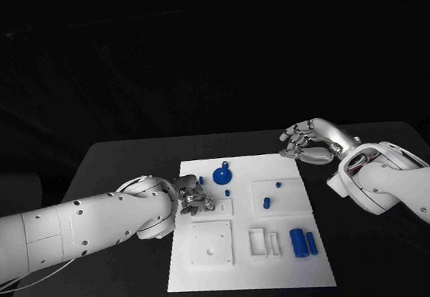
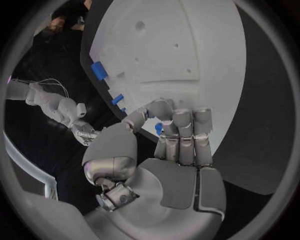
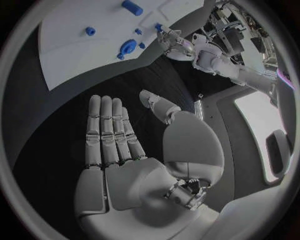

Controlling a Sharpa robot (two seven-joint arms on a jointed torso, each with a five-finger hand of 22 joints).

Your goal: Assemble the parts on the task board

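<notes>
The task board [image 1: 251, 260] is seen as a white plate lying lengthwise at the middle of the black table [image 1: 122, 159], its near end toward 6 o'clock in the head view. On it, a round blue part with a small tab [image 1: 223, 175] is found toward the far end, at about 12 o'clock from the board's centre. A small blue peg [image 1: 278, 183] stands toward 1 o'clock, and a short oblong blue part [image 1: 266, 202] lies just nearer than it. Two blue cylinders [image 1: 303, 242] rest side by side at the near right, about 4 o'clock, just beside a pair of white rectangular frames [image 1: 263, 242]. A white square block [image 1: 211, 244] sits at 7 o'clock from the centre.

The left hand [image 1: 191, 196] is placed over the board's left edge, at 9 o'clock from the centre. In the left wrist view its fingers [image 2: 182, 135] are curled in close together against the thumb, and a small blue part [image 2: 159, 128] is pinched there — only a sliver of it can be seen.

The right hand [image 1: 311, 142] is held above the table just off the board's far right corner, at 2 o'clock, apart from every part. In the right wrist view the hand [image 3: 131, 165] is shown flat, its fingers [image 3: 107, 130] extended side by side, the thumb set apart, and nothing is held — the palm faces the dark table, with the board's blue parts well beyond the fingertips.
</notes>
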